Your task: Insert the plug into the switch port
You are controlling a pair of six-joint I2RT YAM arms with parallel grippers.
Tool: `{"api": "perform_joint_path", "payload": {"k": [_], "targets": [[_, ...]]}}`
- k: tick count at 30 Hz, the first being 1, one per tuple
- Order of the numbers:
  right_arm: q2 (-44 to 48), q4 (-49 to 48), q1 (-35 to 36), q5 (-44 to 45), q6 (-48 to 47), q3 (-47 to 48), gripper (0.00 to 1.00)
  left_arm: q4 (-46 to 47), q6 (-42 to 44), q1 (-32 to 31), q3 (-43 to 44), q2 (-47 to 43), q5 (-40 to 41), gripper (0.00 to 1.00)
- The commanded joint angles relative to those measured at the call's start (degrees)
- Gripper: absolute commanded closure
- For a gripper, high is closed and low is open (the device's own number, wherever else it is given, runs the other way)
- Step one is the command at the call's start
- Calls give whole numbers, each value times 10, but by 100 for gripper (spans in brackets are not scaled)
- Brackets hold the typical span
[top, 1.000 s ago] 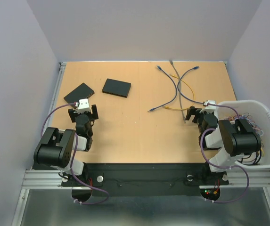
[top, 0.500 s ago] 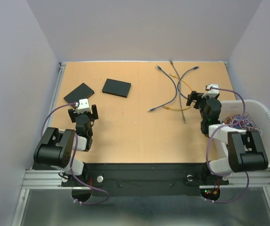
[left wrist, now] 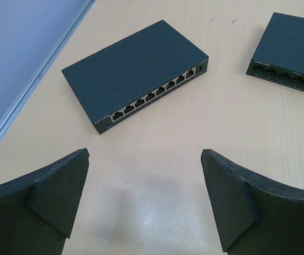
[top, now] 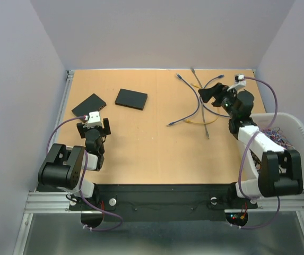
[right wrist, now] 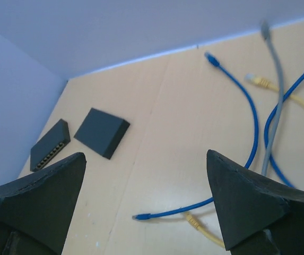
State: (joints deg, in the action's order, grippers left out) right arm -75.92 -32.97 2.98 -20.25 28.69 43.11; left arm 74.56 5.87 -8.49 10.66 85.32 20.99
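Two dark switches lie at the far left, one (top: 88, 104) with its row of ports (left wrist: 152, 95) turned toward my left gripper (top: 93, 127), the other (top: 131, 99) beside it. My left gripper (left wrist: 145, 159) stands open and empty just short of the first switch. Loose cables sprawl at the far right: a blue cable (top: 193, 109) whose plug (right wrist: 141, 217) lies free on the wood, a yellow cable (top: 197, 121) and a grey cable (top: 200, 101). Raised above these cables, my right gripper (top: 209, 94) is open and empty, and in its wrist view (right wrist: 146, 159) it looks down on them.
A white basket (top: 300, 127) holding tangled cables stands at the right edge, beside the right arm. A second blue cable (top: 209, 84) crosses the others near the back wall. Purple walls enclose the wooden table (top: 152, 149) on three sides.
The right arm has lifted from beside the basket and swung toward the far side, over the cables. The left arm has not moved.
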Motion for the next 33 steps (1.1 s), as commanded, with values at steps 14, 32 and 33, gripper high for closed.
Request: {"api": "perform_joint_path", "payload": {"k": [14,32,33], "targets": [[-161,291,136,195,-46,163,5,186,-2,6,15,-13,-1,1],[-305,372,136,318,-63,262,19,-26,-12,-23,71,-163,86,1],[-314,372,136,317,-62,264,19,-48,-33,-23,78,-211,76,1]]}}
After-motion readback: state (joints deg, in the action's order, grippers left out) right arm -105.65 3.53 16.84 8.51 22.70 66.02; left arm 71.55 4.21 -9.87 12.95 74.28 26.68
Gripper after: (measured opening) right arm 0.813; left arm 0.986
